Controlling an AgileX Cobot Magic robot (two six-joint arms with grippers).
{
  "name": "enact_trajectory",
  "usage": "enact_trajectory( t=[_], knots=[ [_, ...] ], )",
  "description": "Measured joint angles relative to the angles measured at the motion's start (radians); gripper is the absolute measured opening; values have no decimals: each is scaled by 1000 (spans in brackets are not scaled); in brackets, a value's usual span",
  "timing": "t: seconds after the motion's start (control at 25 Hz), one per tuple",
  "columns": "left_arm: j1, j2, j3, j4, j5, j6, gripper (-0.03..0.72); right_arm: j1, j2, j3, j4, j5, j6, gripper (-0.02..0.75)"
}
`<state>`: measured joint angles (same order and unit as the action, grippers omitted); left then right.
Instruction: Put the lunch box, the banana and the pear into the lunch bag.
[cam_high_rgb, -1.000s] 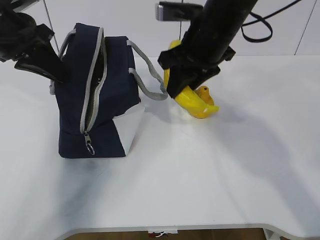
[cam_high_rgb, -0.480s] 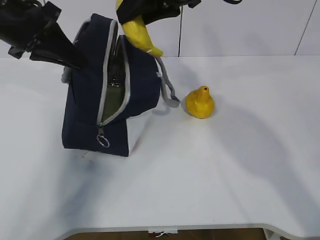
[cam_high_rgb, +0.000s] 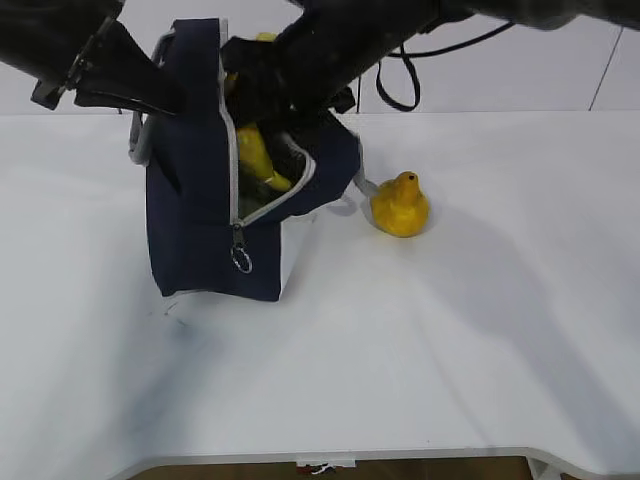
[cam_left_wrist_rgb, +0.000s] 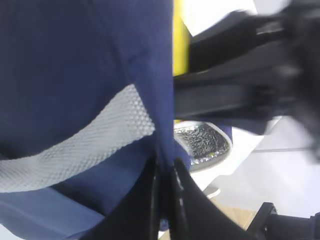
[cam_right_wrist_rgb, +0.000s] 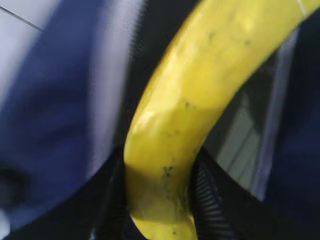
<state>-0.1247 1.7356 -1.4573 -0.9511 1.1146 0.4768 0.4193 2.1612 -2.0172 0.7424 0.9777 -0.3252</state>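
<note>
The navy lunch bag (cam_high_rgb: 195, 215) stands left of centre on the white table, its zipper mouth gaping. My left gripper (cam_left_wrist_rgb: 165, 172) is shut on the bag's fabric edge (cam_left_wrist_rgb: 160, 125) and holds that side up; in the exterior view it (cam_high_rgb: 165, 95) is at the bag's upper left. My right gripper (cam_right_wrist_rgb: 160, 170) is shut on the banana (cam_right_wrist_rgb: 200, 90), whose lower part (cam_high_rgb: 258, 160) is inside the bag's opening. The pear (cam_high_rgb: 400, 205) sits upright on the table just right of the bag. The lunch box is not visible.
A grey strap handle (cam_high_rgb: 140, 140) hangs at the bag's left side. The zipper pull ring (cam_high_rgb: 241, 262) dangles at the front. The silver lining (cam_left_wrist_rgb: 202, 142) shows inside the bag. The table's front edge (cam_high_rgb: 330, 455) is near the bottom.
My right arm carried the banana from the table by the pear up over the bag and down into its opening. The bag has been pulled wider open and shifted slightly right.
</note>
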Motion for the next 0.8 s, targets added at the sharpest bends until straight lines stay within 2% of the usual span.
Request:
enact_trajectory(
  t=[0.28,0.6,0.72,0.8],
  knots=[
    [0,0,0,-1,-25,0,-6,0,70,0,5,23,-21,299],
    [0,0,0,-1,-63,0,-6,0,70,-13,10,136,-43,334],
    [0,0,0,-1,-63,0,-6,0,70,-13,12,177,-62,384],
    [0,0,0,-1,-63,0,-6,0,70,-13,12,196,-74,458]
  ],
)
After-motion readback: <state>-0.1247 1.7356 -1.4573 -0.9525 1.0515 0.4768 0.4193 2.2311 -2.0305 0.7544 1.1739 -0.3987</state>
